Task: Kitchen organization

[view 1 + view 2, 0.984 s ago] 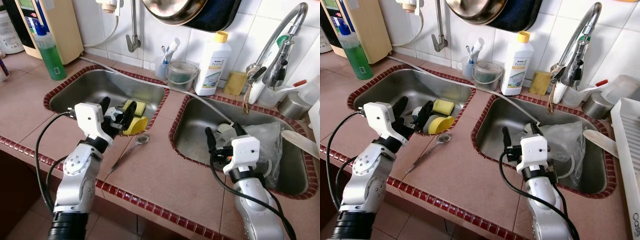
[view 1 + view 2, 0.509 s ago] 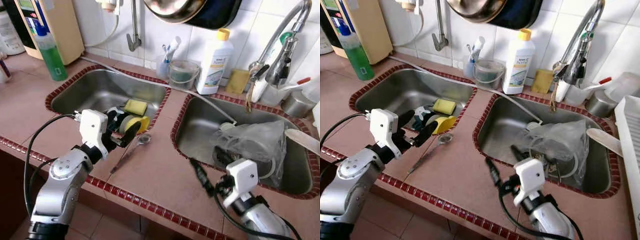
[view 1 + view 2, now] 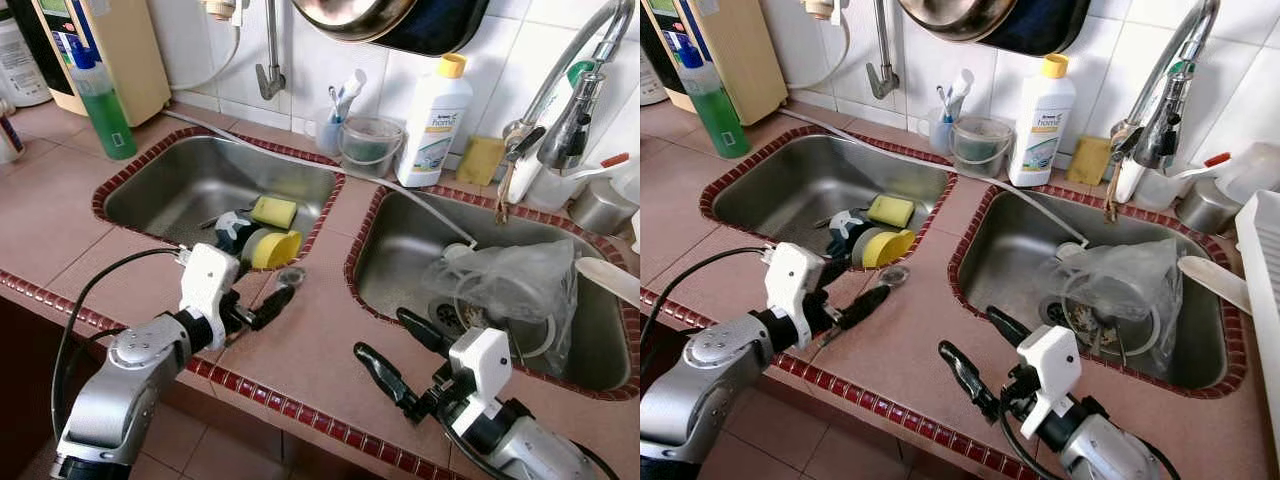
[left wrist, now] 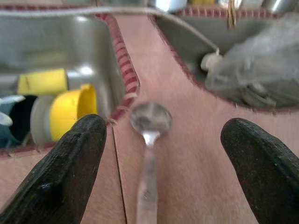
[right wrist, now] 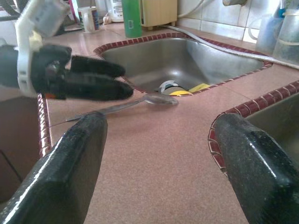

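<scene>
A: Nearest?
B: Right gripper (image 3: 975, 358), low over the desk (image 3: 300, 360) front edge, jaws spread, empty. Left gripper (image 3: 262, 300) also spread, straddling the spoon (image 4: 148, 140) handle w/o touching.
A: Spoon look?
B: Slim, silver, flat on the desk, bowl beside the left sink (image 3: 190, 180) rim. Handle blurred in wrist view.
A: Beyond?
B: Yellow cup (image 3: 272, 248) and sponge (image 3: 272, 211) in the sink; items beneath partly hidden.

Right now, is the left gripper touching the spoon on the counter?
Apart. In the left wrist view, the spoon lies on the counter between the left gripper's open jaws, with bare counter on both sides.
</scene>
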You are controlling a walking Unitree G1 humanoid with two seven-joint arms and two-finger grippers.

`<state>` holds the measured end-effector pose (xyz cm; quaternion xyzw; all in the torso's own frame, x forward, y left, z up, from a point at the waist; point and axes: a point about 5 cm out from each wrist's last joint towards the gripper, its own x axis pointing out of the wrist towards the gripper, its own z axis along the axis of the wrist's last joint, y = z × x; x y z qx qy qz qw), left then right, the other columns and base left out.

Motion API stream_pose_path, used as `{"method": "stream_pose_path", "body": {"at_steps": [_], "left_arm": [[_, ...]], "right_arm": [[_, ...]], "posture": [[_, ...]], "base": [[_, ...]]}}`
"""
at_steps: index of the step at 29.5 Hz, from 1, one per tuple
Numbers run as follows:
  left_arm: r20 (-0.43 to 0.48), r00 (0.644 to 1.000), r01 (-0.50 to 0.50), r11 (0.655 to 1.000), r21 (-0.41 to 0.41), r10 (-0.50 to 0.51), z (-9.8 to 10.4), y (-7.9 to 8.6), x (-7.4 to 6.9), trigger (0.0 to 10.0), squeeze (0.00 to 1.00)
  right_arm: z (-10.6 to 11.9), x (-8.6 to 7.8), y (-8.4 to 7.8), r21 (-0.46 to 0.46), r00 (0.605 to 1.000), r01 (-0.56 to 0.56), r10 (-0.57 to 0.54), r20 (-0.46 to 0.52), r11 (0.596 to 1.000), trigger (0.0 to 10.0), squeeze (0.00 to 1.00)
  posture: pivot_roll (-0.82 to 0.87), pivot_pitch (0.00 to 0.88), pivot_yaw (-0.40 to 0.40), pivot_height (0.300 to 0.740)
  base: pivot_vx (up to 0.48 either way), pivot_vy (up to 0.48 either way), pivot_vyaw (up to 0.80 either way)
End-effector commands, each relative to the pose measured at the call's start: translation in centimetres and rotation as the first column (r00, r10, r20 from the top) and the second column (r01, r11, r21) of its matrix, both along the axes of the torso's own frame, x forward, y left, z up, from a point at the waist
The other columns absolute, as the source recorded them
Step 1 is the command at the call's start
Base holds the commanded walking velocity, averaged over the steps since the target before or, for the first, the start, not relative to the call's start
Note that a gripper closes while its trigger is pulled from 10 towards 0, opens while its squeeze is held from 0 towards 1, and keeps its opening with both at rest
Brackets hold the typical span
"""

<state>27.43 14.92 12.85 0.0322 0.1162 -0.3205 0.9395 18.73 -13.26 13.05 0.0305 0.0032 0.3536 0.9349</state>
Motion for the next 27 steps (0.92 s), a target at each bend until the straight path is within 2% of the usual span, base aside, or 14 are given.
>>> {"method": "stream_pose_path", "body": {"at_steps": [1, 9, 15, 21, 27], "left_arm": [[-0.021, 1.000, -0.005, 1.000, 0.023, 0.006, -0.3, -0.2, 0.2, 10.0, 0.00], [-0.052, 0.997, -0.060, 0.998, 0.035, 0.061, -0.9, -0.6, 1.4, 10.0, 0.00], [-0.061, 0.996, -0.058, 0.997, 0.045, 0.060, -1.0, -0.6, 1.9, 10.0, 0.00], [-0.064, 0.997, -0.029, 0.997, 0.075, 0.034, -1.2, -0.1, 1.7, 10.0, 0.00], [-0.074, 0.997, -0.009, 0.997, 0.071, 0.014, -1.2, 0.0, 1.6, 10.0, 0.00]], "right_arm": [[0.7, -0.1, 0.1, 0.009, 1.000, -0.018, 0.018, 0.013, 1.000, 10.0, 0.00], [1.2, -0.3, 0.0, 0.017, 1.000, -0.004, 0.004, 0.012, 1.000, 10.0, 0.00], [1.2, -0.5, -0.2, 0.018, 1.000, 0.008, -0.008, 0.003, 1.000, 10.0, 0.00], [1.4, -0.5, -0.6, 0.013, 1.000, 0.015, -0.015, -0.002, 1.000, 10.0, 0.00], [1.4, -0.5, -0.8, 0.003, 1.000, 0.013, -0.013, -0.005, 1.000, 10.0, 0.00]], "posture": [[-0.05, 0.075, -0.040, 0.740], [-0.08, 0.088, -0.043, 0.740], [-0.09, 0.092, -0.046, 0.740], [-0.10, 0.095, -0.050, 0.740], [-0.10, 0.099, -0.056, 0.740]], "base": [[0.000, 0.000, 0.00], [0.000, 0.000, 0.00], [0.000, 0.000, 0.00], [0.000, 0.000, 0.00], [0.000, 0.000, 0.00]]}}
